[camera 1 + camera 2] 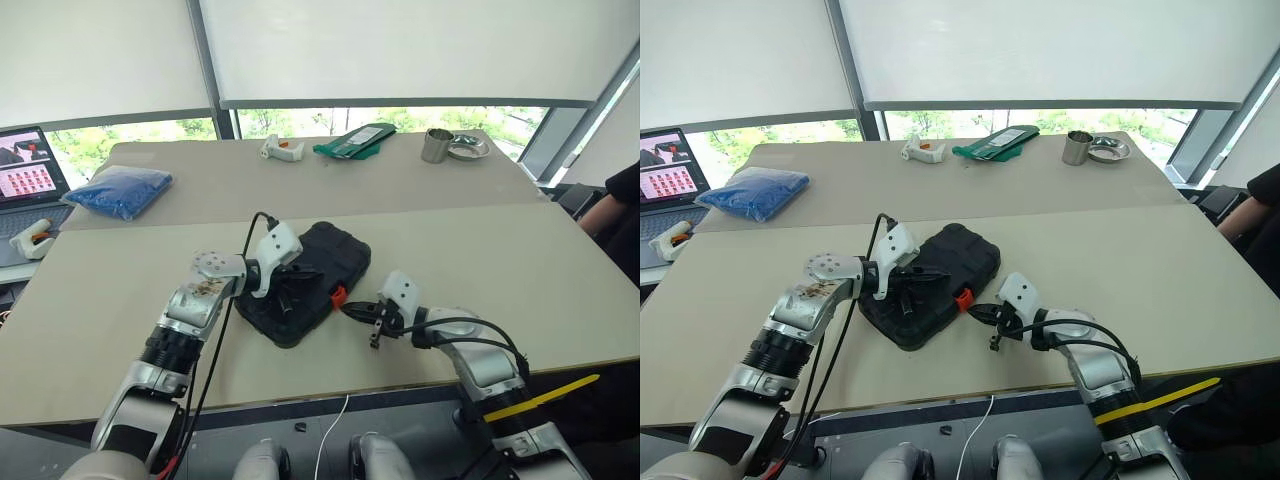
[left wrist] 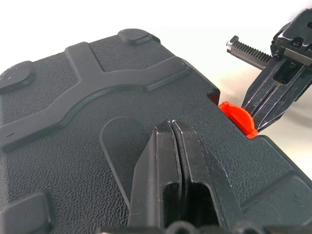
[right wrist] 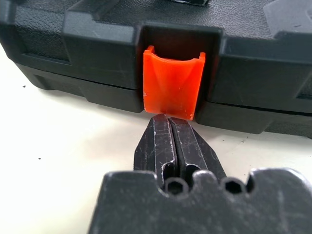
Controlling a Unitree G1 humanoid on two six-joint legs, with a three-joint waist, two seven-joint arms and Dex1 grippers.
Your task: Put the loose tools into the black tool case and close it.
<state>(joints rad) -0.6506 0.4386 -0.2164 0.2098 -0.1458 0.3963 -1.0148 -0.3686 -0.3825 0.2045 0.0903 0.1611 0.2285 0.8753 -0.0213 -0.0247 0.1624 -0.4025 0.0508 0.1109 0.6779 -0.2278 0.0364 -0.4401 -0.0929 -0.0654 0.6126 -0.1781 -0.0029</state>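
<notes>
Beige table (image 1: pixel 520 270) beneath blinds holds the closed black tool case (image 1: pixel 325 265).

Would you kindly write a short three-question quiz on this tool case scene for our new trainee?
1. True or false: the black tool case lies with its lid down.
2. Which gripper has its tips at the orange latch? A) left gripper B) right gripper
3. Fill in: the left gripper's shut fingertips rest on the case's ____.

Key: 1 true; 2 B, both grippers being shut; 3 base.
</notes>
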